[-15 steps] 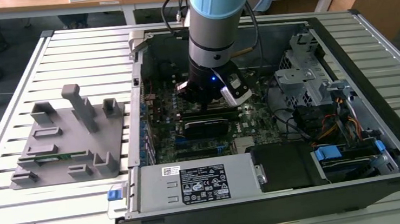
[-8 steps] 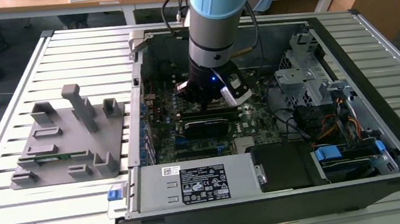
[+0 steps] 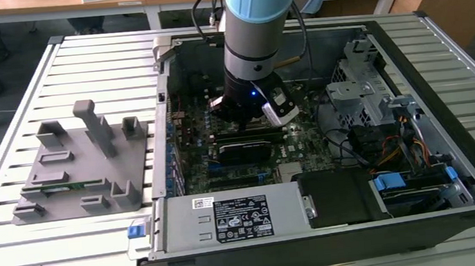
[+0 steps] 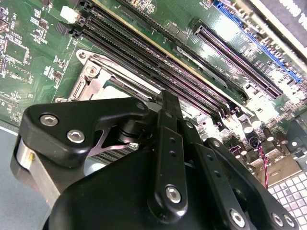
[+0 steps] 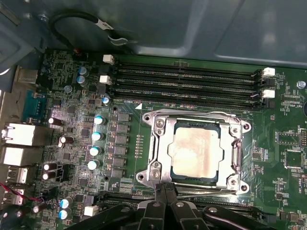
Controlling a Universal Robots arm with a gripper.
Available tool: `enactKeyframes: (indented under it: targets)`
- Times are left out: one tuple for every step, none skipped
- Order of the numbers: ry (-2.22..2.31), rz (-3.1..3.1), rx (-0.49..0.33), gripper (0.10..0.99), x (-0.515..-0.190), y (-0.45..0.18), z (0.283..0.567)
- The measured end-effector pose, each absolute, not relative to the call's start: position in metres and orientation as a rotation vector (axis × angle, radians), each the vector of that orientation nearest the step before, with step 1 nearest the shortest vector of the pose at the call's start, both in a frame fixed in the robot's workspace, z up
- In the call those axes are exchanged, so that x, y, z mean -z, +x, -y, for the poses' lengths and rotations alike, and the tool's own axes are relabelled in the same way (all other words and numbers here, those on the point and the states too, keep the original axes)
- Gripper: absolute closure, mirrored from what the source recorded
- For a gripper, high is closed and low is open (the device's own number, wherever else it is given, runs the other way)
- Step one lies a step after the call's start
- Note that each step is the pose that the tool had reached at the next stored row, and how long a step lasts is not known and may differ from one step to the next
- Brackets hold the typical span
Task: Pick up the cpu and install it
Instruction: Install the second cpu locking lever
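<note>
While the arm reaches down into the open computer case on the slatted tabletop, its gripper hangs low over the green motherboard, near the case's far wall. In the first wrist view the cpu lies flat inside its metal socket frame, its pale, slightly stained metal top facing up and nothing gripping it. The fingers are pressed together, their thin black tips meeting at the frame's near edge, just beside the chip but not on it. The second wrist view looks along the gripper's black linkage; past it a corner of the socket frame and a sliver of the chip's pale top show, with the long dark memory slots running just beside them.

More memory slots run along the socket's far side in the first wrist view, all of them bare, and a row of small blue-topped capacitors stands on the board beside the frame.

On the tabletop towards the exterior view's left sits a grey fixture with upright posts, well apart from the gripper; a narrow green strip lies in one of its slots. A silver power supply fills the case's near edge.
</note>
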State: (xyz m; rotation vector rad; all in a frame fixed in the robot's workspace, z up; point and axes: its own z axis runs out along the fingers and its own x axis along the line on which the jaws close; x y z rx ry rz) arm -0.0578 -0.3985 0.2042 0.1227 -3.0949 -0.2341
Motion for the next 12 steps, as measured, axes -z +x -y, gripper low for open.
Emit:
enactKeyframes:
  targets:
    - [0.123,3.095,0.234,0.98,-0.2042,-0.0578,0.3985]
    - [0.123,3.095,0.235,0.98,-0.2042,-0.0578,0.3985]
    - [0.123,3.095,0.236,0.98,-0.2042,-0.0578,0.3986]
    - [0.123,3.095,0.237,0.98,-0.2042,-0.0578,0.3986]
    - [0.123,3.095,0.238,0.98,-0.2042,-0.0579,0.3987]
    - [0.123,3.095,0.241,0.98,-0.2042,-0.0582,0.3987]
    - [0.123,3.095,0.243,0.98,-0.2041,-0.0588,0.3987]
    - [0.123,3.094,0.244,0.98,-0.2042,-0.0599,0.3987]
    - [0.123,3.094,0.247,0.98,-0.2042,-0.0613,0.3988]
    - [0.123,3.094,0.248,0.98,-0.2042,-0.0624,0.3988]
    - [0.123,3.094,0.25,0.98,-0.2042,-0.0631,0.3989]
    - [0.123,3.094,0.252,0.98,-0.2042,-0.0632,0.3993]
